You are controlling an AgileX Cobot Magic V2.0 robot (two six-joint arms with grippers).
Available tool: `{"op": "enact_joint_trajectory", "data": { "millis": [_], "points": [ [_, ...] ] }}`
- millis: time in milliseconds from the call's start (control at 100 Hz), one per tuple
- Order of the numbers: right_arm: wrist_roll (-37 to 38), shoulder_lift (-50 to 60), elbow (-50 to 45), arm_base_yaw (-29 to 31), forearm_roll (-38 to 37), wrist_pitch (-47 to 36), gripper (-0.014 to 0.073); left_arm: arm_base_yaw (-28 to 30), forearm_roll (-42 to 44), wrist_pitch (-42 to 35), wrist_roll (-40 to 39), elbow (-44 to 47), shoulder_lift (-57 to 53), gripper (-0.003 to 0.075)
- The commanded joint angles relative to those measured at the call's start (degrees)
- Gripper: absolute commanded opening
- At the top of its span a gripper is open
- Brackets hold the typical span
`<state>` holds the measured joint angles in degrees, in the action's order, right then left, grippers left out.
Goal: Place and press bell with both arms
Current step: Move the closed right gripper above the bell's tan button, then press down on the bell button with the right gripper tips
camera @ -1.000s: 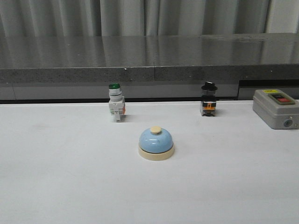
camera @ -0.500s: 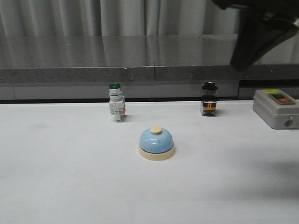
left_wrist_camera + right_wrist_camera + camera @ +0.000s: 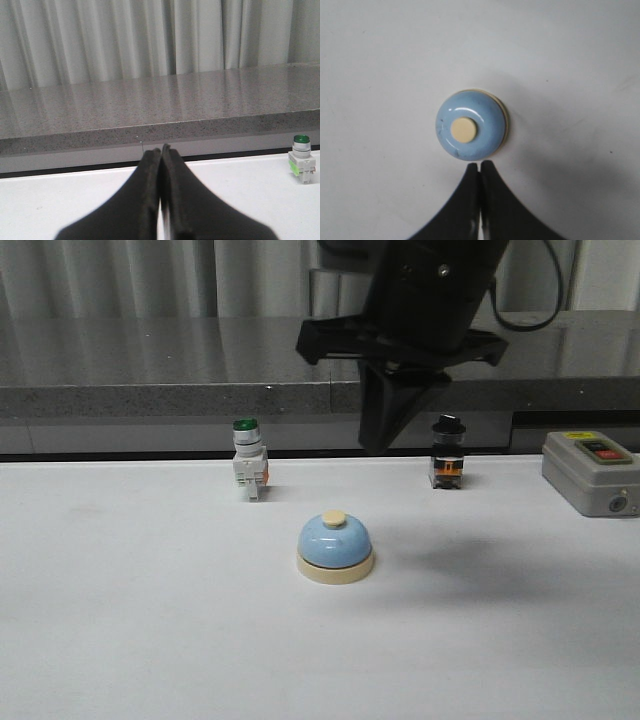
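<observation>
With the bell (image 3: 335, 547) upright on the worktop (image 3: 150, 640), the right end effector (image 3: 479, 167), fingers together, hangs above it, so pressing seems in hand: next, lower squarely onto the button (image 3: 464, 130); the left end effector (image 3: 161, 152) is likewise closed.

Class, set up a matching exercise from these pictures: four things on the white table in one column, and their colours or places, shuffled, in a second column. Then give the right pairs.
Things:
1. call bell
2. white push-button
3. switch box
4. black push-button

Descriptions:
A. green cap, left of the bell in the front view
B. grey, at the table's right edge
C. light-blue dome, cream button on top
D. behind and to the right of the bell, near the table's back edge

Pairs: 1-C, 2-A, 3-B, 4-D
</observation>
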<state>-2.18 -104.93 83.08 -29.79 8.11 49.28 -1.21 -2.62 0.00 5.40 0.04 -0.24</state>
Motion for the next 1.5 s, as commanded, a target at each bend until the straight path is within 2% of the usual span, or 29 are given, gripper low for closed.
{"op": "enact_joint_trajectory", "data": {
  "millis": [0, 260, 1110, 1490],
  "points": [
    [-0.75, 0.14, 3.76, -0.57, 1.02, -0.11, -0.0060, 0.15, -0.32, -4.06, -0.46, 2.37, -1.77, -0.0020],
    [-0.75, -4.64, 6.69, -1.96, 1.42, 0.91, -0.0060, 0.15, -0.32, -4.06, -0.46, 2.37, -1.77, -0.0020],
    [-0.69, -9.44, 6.70, -1.96, 1.97, 1.43, -0.0060, 0.15, -0.32, -4.06, -0.46, 2.37, -1.77, -0.0020],
    [-0.69, -5.30, 9.77, -1.90, 1.31, 4.07, -0.0060, 0.15, -0.32, -4.06, -0.46, 2.37, -1.77, -0.0020]
  ]
}}
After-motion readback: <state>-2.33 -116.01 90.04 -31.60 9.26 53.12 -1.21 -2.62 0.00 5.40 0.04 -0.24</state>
